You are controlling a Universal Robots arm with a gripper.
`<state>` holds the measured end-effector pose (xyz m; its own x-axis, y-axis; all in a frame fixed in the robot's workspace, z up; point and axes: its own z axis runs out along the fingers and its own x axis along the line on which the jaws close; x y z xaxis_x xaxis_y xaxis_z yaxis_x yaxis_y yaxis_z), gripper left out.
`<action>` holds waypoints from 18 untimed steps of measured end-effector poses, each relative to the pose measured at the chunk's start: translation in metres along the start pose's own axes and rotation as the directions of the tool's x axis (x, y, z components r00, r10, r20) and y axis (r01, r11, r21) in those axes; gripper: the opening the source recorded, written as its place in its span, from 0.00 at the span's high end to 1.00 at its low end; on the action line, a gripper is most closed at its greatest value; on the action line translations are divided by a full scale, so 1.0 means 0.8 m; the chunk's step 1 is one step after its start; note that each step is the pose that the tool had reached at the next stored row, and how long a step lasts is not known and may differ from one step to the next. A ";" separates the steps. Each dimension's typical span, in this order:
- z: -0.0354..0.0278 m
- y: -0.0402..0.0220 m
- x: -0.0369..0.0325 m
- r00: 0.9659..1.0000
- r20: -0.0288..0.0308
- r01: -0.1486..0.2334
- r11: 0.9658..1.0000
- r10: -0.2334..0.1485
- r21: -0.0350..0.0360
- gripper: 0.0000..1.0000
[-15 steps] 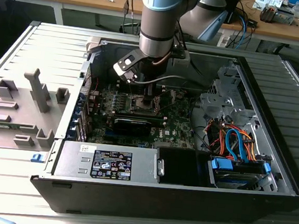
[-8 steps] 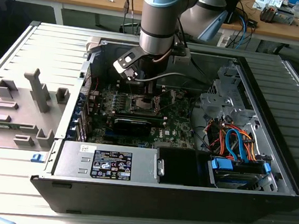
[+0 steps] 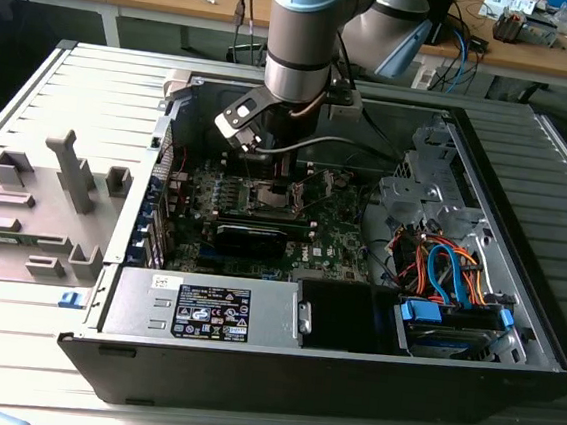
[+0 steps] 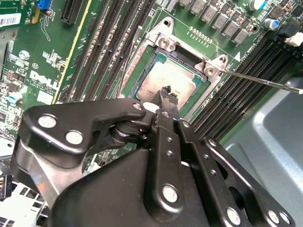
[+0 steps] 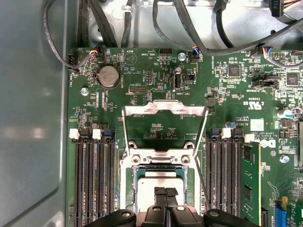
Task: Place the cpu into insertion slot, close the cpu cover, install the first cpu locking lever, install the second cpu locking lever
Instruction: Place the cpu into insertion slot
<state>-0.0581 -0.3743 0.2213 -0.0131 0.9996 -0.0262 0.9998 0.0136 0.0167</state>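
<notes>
The cpu (image 4: 177,75) lies flat in the insertion slot (image 4: 142,71), its silver-grey top showing in both wrist views (image 5: 151,182). The silvery rim of the insertion slot (image 5: 127,184) frames it. My gripper (image 4: 165,92) is shut, its black fingertips together just over the middle of the chip with nothing between them; contact is unclear. The cpu cover (image 5: 163,109) stands swung back, open, away from the socket. A thin locking lever (image 4: 265,81) sticks out free beside the socket. In the exterior view the gripper (image 3: 278,187) hangs over the green board inside the case.
Black memory slots (image 5: 92,179) flank the socket, with a seated module (image 5: 249,179) on one side. A long black card (image 3: 251,238), a power supply (image 3: 204,310) and a drive cage with coloured cables (image 3: 448,279) fill the case. A grey fixture tray (image 3: 43,209) lies on the exterior view's left.
</notes>
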 end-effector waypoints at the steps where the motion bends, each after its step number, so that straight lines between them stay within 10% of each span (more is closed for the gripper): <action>1: -0.0001 0.0000 0.0000 1.000 0.000 0.000 1.000 0.000 0.000 0.89; 18: -0.0107 0.0002 -0.0003 1.000 0.000 0.000 1.000 0.000 0.000 0.89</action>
<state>-0.0581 -0.3743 0.2299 -0.0131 0.9996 -0.0264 0.9998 0.0136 0.0166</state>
